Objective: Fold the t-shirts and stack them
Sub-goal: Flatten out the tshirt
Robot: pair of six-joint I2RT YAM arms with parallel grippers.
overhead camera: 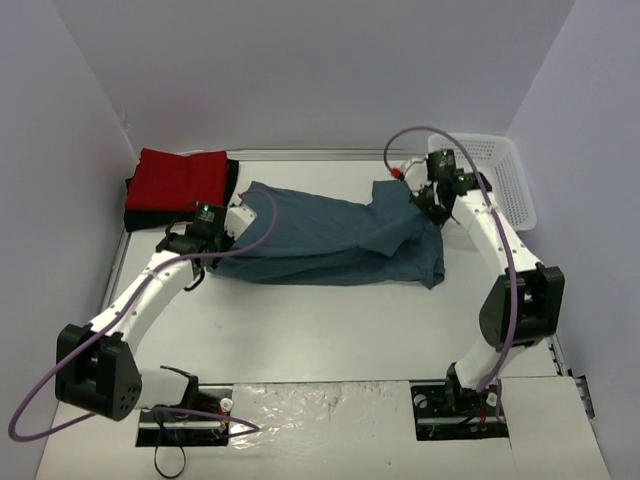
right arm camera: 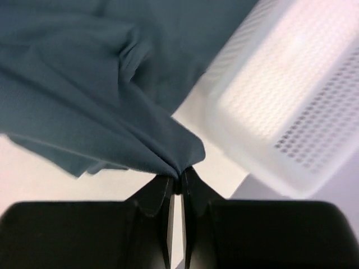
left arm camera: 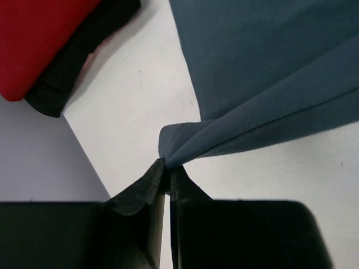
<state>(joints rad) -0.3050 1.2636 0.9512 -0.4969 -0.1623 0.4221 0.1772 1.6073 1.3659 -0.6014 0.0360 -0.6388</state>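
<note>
Currently the left hand is clenched on a bunched corner of the teal t-shirt. In the left wrist view the cloth fans out from the closed fingertips, up and to the right.

Right hand: likewise clamped, on a pinched fold at the shirt's opposite end. The fabric spreads up and to the left from its tips.

Teal shirt position: spread across the middle of the worktop between the two hands, rumpled, with a sleeve folded over near the right end.

Red t-shirt: folded, far left corner, lying on top of the black t-shirt. Both are just beside the left hand and apart from the teal cloth.

White basket: far right corner, close behind the right hand.

Limits of view:
- The black shirt shows only as a dark margin around the red one.
- How much cloth sits between either pair of fingers is hidden.
- From above, the right hand's tips merge with the dark fabric.
- The basket is blurred and cut off at the frame edge in the right wrist view.
- Cannot tell whether the gripped ends are raised off the worktop
</note>
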